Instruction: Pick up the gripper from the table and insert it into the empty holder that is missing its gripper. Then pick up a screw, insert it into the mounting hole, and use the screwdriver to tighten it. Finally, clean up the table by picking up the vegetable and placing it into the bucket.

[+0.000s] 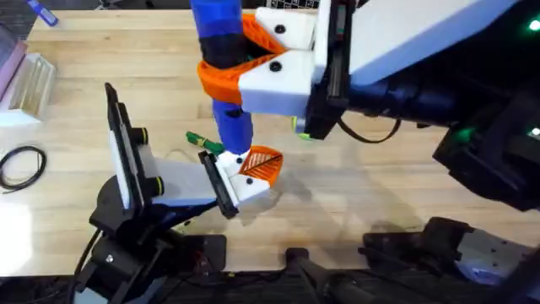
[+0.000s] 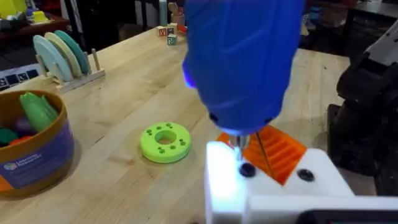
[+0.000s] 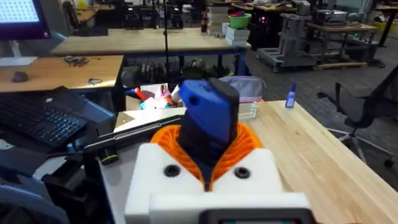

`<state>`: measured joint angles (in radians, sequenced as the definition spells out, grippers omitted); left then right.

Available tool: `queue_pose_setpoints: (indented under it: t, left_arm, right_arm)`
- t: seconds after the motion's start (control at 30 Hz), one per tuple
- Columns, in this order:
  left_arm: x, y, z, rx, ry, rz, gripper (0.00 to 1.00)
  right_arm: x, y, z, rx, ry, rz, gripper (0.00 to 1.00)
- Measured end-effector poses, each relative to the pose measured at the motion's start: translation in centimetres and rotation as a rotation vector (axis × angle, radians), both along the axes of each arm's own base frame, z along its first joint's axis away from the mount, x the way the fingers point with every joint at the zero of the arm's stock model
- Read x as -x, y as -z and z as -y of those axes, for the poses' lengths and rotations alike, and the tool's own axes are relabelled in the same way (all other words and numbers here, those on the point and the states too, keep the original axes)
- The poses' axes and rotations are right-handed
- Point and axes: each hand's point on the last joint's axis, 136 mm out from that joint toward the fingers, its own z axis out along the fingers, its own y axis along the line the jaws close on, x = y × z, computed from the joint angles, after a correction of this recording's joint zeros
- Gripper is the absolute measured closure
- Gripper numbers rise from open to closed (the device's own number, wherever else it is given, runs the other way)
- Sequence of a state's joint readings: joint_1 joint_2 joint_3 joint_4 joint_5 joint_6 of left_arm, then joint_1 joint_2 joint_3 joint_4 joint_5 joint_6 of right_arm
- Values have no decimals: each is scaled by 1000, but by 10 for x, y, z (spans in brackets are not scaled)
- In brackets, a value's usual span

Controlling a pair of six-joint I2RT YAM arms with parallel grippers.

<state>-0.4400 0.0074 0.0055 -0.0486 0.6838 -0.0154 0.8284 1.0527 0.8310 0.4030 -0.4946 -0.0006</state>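
My right gripper (image 1: 232,59) reaches across the table, shut on the blue screwdriver (image 1: 229,110), which stands upright. Its thin tip (image 2: 239,148) rests at a dark screw (image 2: 247,169) in the white holder (image 2: 224,183) on my left wrist. An orange ribbed gripper finger (image 2: 281,152) sits in that holder. My left gripper (image 1: 263,165) lies low over the table, its orange fingers together. The dark-green vegetable (image 1: 202,139) lies on the wood just behind the screwdriver. The blue bucket (image 2: 34,149) with a tan rim stands off to the side, with green and orange toys inside.
A bright-green disc with holes (image 2: 165,142) lies between the bucket and the holder. A clear pen rack (image 1: 29,80) and a black cable loop (image 1: 21,165) sit at the left edge. A rack of plates (image 2: 62,56) stands farther back.
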Motion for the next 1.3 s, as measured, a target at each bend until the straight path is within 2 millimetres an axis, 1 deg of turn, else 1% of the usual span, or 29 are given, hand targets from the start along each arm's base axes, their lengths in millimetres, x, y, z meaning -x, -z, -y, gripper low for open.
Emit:
queue_pose_setpoints:
  t: [0.2,0.4,1.3]
  left_arm:
    - [0,0,0,0,0,0,987]
    - [0,0,0,0,0,-1,987]
    - [0,0,0,0,0,0,987]
  right_arm:
    - [0,1,-1,2,-1,-2,977]
    - [-1,7,-5,14,-7,-17,977]
    - [0,2,-4,2,-8,-6,977]
